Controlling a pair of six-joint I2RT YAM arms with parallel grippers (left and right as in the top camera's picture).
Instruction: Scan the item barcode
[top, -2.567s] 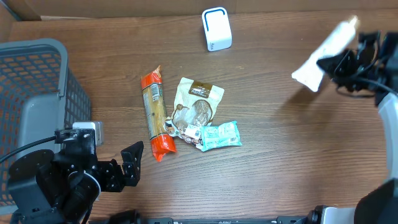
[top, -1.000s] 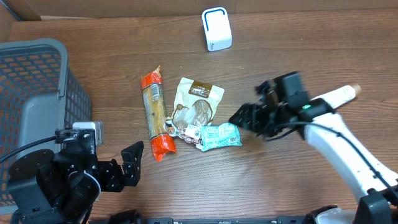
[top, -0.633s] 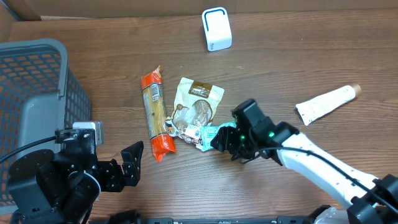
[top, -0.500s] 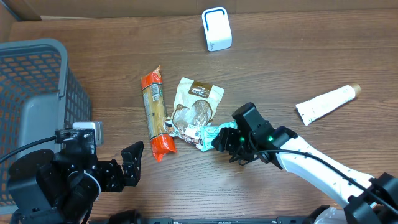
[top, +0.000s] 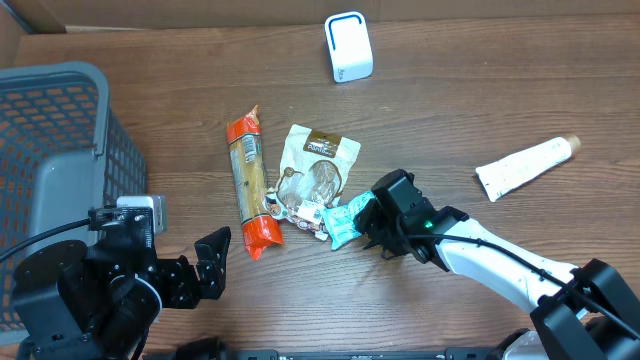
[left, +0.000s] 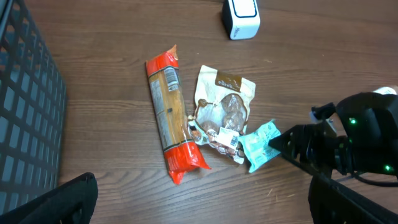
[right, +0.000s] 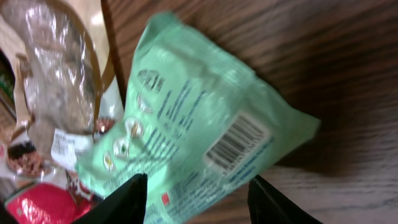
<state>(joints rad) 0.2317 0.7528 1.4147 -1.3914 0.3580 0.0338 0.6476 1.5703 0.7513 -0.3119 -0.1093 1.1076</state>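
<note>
A teal snack packet (top: 340, 222) lies on the wooden table, touching a brown-and-white pouch (top: 318, 165). The packet's barcode faces up in the right wrist view (right: 239, 142). My right gripper (top: 366, 222) is low over the packet's right end. Its jaws (right: 198, 182) straddle the packet and are open. The left finger meets the wrapper; bare wood shows before the right finger. The white scanner (top: 348, 47) stands at the far edge. My left gripper (top: 212, 262) rests wide open and empty near the front left, well away from the items (left: 205, 211).
A long orange-red cracker pack (top: 250, 185) lies left of the pouch. A white tube (top: 525, 165) lies at the right. A grey mesh basket (top: 60, 150) fills the left side, beside the left arm.
The right arm left the white tube on the table at the right and swept left to the teal packet. Its jaws have widened, and the packet has turned and shifted slightly left.
</note>
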